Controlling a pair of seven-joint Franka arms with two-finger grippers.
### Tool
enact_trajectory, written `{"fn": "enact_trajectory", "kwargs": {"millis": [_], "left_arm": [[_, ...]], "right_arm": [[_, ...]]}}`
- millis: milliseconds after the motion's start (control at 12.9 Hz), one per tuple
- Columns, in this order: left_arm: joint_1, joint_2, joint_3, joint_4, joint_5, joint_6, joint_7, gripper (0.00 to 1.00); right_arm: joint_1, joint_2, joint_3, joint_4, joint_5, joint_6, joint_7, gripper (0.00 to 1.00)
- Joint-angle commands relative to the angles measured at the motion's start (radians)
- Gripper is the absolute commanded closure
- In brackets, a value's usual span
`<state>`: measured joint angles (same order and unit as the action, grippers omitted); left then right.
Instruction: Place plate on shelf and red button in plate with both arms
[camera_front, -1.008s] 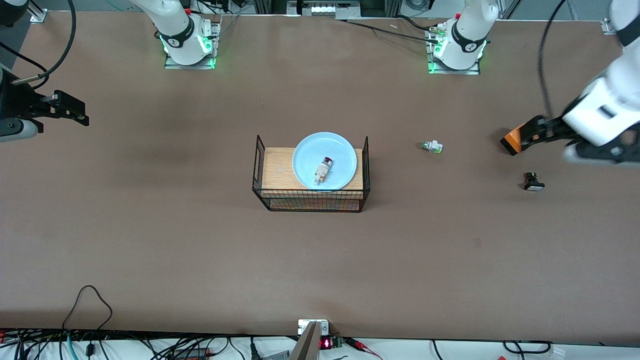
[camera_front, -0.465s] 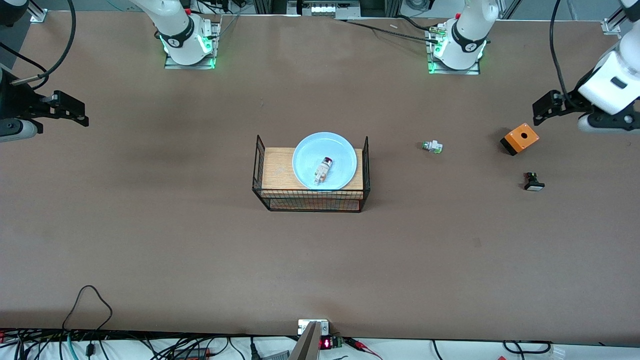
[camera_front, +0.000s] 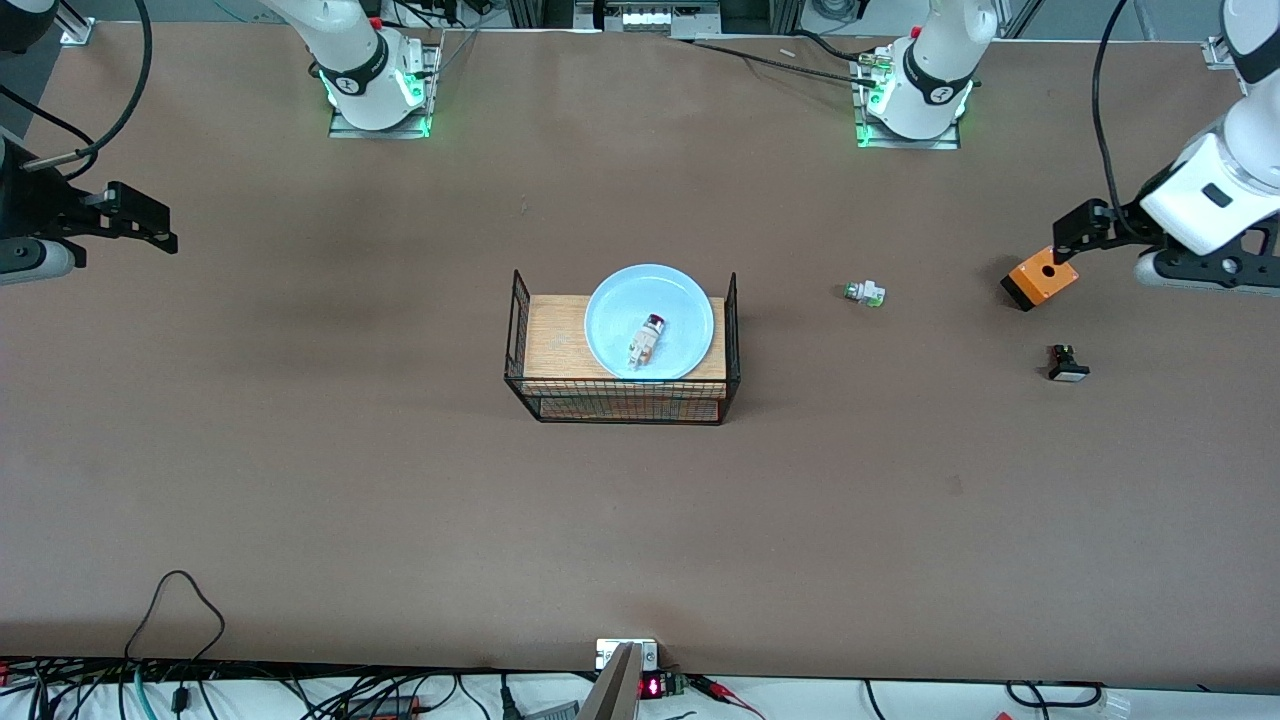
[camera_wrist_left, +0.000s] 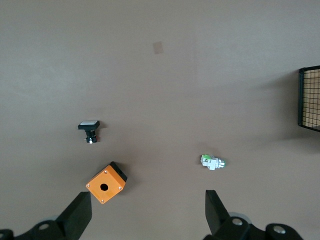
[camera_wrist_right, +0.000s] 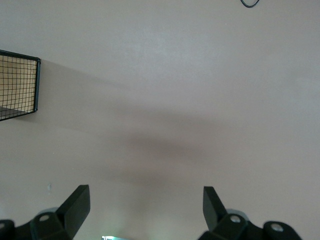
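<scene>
The pale light-blue plate (camera_front: 620, 300) lies on a wooden board in a black wire basket (camera_front: 620, 410) at the table's middle. The red button (camera_front: 648, 340) lies on its side in the plate. My left gripper (camera_front: 1068, 238) is open and empty in the air, at the left arm's end of the table, just over the edge of an orange box (camera_front: 1040, 278). In the left wrist view it (camera_wrist_left: 147, 215) shows open jaws with the box (camera_wrist_left: 106, 184) beside one finger. My right gripper (camera_front: 168, 225) (camera_wrist_right: 145, 210) is open and empty, waiting over bare table at the right arm's end.
A white switch with a green cap (camera_front: 864, 293) (camera_wrist_left: 213, 162) lies between the basket and the orange box. A black switch with a white square cap (camera_front: 1067, 364) (camera_wrist_left: 89, 130) lies nearer the front camera than the box. The basket's corner shows in both wrist views (camera_wrist_left: 310, 100) (camera_wrist_right: 19, 85).
My left gripper pulled away from over the orange box toward the left arm's end of the table, then came partly back. The right arm, plate and red button have not moved.
</scene>
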<state>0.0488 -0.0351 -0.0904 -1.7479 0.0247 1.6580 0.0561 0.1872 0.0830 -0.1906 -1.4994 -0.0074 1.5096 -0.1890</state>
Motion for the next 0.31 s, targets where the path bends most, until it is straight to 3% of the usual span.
{"fn": "enact_trajectory", "kwargs": {"millis": [0, 233], "left_arm": [[-0.038, -0.002, 0.027, 0.013, -0.009, -0.001, 0.019, 0.0], [-0.044, -0.003, 0.038, 0.013, -0.009, -0.001, 0.019, 0.0]], "right_arm": [[-0.002, 0.006, 0.0, 0.019, -0.005, -0.005, -0.001, 0.0], [-0.002, 0.006, 0.0, 0.019, -0.005, -0.005, -0.001, 0.0]]}}
